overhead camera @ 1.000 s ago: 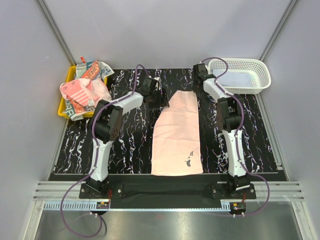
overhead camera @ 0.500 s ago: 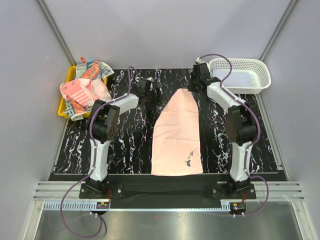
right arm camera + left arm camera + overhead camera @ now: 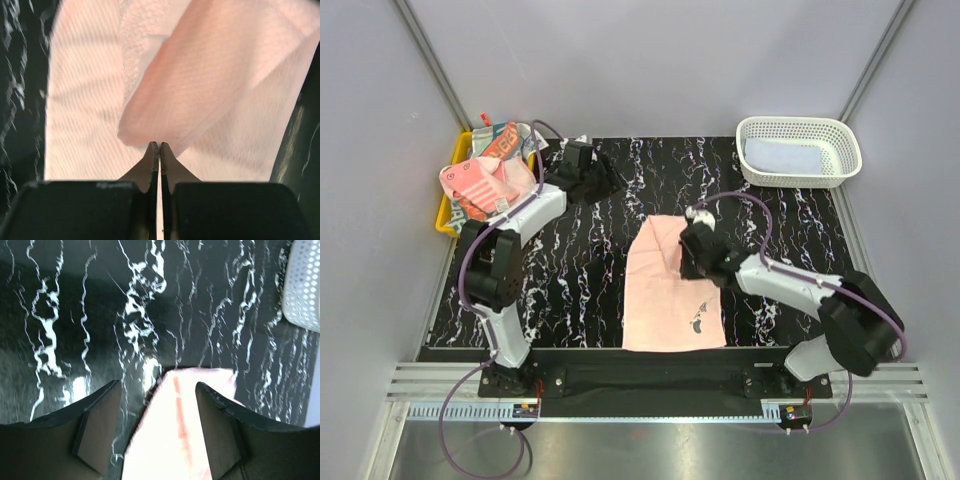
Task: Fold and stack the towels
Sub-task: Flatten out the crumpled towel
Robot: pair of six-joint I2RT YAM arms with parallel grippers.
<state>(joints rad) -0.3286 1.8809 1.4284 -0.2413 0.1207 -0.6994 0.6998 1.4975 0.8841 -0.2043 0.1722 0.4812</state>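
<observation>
Your right gripper has its two fingers pressed fully together. The raised flap of the plain pink cloth towel meets them just at the tips, so I judge that it pinches one far corner of this towel and holds it above the flat layer lying under the hand. To do this fold well, carry the pinched corner low and straight toward the towel's near edge. In the wrist view the flap runs diagonal ahead of the fingers, so the fold can come out slanted if only this side travels. Put the held edge exactly over the edge below, and open the fingers only when the cloth rests on that lower layer. The cloth looks thin and soft, so a fast pull may drag the whole towel or let it slip from the tips. Your left gripper is partly open and holds nothing. It hangs over the black marble-patterned table top, with the pink towel ahead of its fingertips and apart from them. It could press down the other side.
</observation>
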